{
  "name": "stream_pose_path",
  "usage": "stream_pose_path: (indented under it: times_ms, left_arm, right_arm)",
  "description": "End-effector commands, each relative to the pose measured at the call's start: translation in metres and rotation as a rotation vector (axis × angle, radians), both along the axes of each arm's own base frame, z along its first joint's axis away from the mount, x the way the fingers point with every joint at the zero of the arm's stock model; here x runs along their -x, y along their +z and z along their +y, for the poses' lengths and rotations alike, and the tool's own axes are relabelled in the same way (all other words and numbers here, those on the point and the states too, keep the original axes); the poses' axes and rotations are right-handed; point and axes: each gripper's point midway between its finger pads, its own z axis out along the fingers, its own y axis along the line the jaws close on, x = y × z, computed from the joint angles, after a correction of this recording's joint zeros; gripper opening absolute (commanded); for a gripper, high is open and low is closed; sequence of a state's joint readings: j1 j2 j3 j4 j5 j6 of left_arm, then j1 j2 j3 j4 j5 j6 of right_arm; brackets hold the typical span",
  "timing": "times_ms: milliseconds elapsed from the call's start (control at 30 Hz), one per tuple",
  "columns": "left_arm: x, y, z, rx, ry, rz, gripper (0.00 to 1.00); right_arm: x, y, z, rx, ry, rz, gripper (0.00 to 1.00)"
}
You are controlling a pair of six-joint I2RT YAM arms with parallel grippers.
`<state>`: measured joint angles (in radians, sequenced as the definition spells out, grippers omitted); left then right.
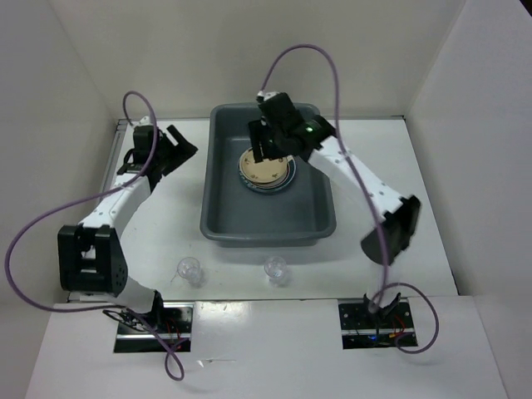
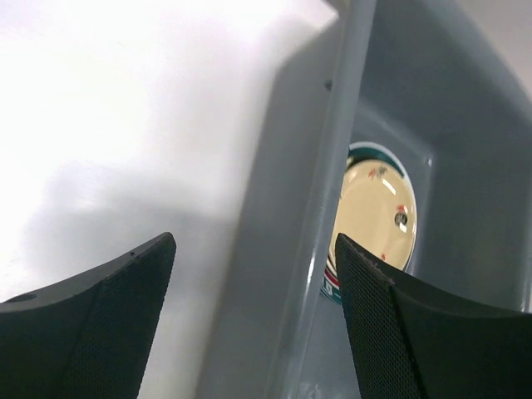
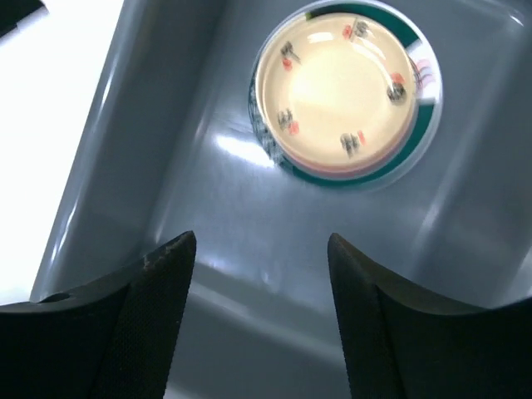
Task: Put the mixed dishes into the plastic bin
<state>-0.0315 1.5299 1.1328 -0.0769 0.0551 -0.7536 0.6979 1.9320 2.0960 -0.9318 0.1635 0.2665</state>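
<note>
The dark grey plastic bin (image 1: 223,218) stands mid-table. In it lies a tan-yellow plate (image 1: 264,169) on top of a green-rimmed plate (image 1: 277,185); the tan-yellow plate also shows in the right wrist view (image 3: 337,91) and in the left wrist view (image 2: 378,212). My right gripper (image 1: 268,146) hovers open and empty above the plates inside the bin (image 3: 150,166). My left gripper (image 1: 177,150) is open and empty left of the bin's wall (image 2: 283,249), above the table. Two small clear cups (image 1: 189,269) (image 1: 275,268) sit on the table in front of the bin.
White walls enclose the table (image 1: 141,241) on the left, back and right. The arm bases stand at the near edge.
</note>
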Motion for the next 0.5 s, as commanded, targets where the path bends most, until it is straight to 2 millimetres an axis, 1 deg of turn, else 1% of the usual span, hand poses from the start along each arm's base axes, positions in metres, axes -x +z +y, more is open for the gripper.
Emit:
stream_pose_path:
  times_ms: [0, 33, 67, 100, 133, 167, 200, 233, 267, 300, 333, 367, 400, 433, 467]
  left_arm:
    - [0.017, 0.022, 0.029, -0.043, 0.100, -0.047, 0.85]
    - [0.020, 0.021, 0.034, -0.044, 0.110, -0.038, 0.85]
    - [0.026, 0.023, 0.034, -0.043, 0.111, -0.045, 0.85]
    - [0.029, 0.023, 0.033, -0.043, 0.111, -0.047, 0.85]
    - [0.033, 0.028, 0.033, -0.035, 0.115, -0.060, 0.85]
    - [0.034, 0.032, 0.035, -0.039, 0.124, -0.069, 0.85]
    - [0.036, 0.025, 0.035, -0.039, 0.123, -0.056, 0.85]
    - [0.040, 0.024, 0.035, -0.040, 0.123, -0.048, 0.85]
    - [0.042, 0.021, 0.035, -0.040, 0.123, -0.037, 0.85]
    - [0.043, 0.025, 0.035, -0.040, 0.123, -0.046, 0.85]
    - [0.043, 0.025, 0.035, -0.040, 0.123, -0.046, 0.85]
    - [0.046, 0.018, 0.035, -0.041, 0.123, -0.025, 0.85]
    - [0.047, 0.022, 0.034, -0.030, 0.129, -0.033, 0.85]
    - [0.047, 0.022, 0.032, -0.017, 0.124, -0.033, 0.85]
    - [0.049, 0.017, 0.032, -0.017, 0.124, -0.022, 0.85]
  right_arm:
    - [0.030, 0.038, -0.017, -0.088, 0.009, -0.070, 0.68]
    - [0.042, 0.017, -0.026, -0.056, -0.002, -0.017, 0.66]
    - [0.051, 0.013, -0.031, -0.056, -0.003, 0.006, 0.61]
    - [0.061, 0.008, -0.039, -0.038, -0.004, 0.027, 0.60]
    - [0.076, 0.005, -0.049, -0.044, -0.004, 0.042, 0.60]
    - [0.085, 0.003, -0.056, -0.041, -0.011, 0.056, 0.60]
    - [0.095, 0.002, -0.059, -0.041, 0.000, 0.056, 0.60]
    - [0.114, 0.000, -0.070, -0.028, 0.011, 0.072, 0.60]
    - [0.124, 0.000, -0.074, -0.028, 0.014, 0.081, 0.60]
    - [0.137, -0.002, -0.072, -0.019, 0.042, 0.089, 0.60]
    - [0.150, -0.010, -0.076, 0.000, 0.052, 0.119, 0.60]
    - [0.162, -0.006, -0.076, -0.010, 0.078, 0.117, 0.60]
    - [0.171, -0.009, -0.075, -0.008, 0.092, 0.128, 0.60]
    - [0.187, -0.017, -0.069, 0.002, 0.130, 0.160, 0.60]
    - [0.198, -0.022, -0.070, 0.022, 0.155, 0.177, 0.60]
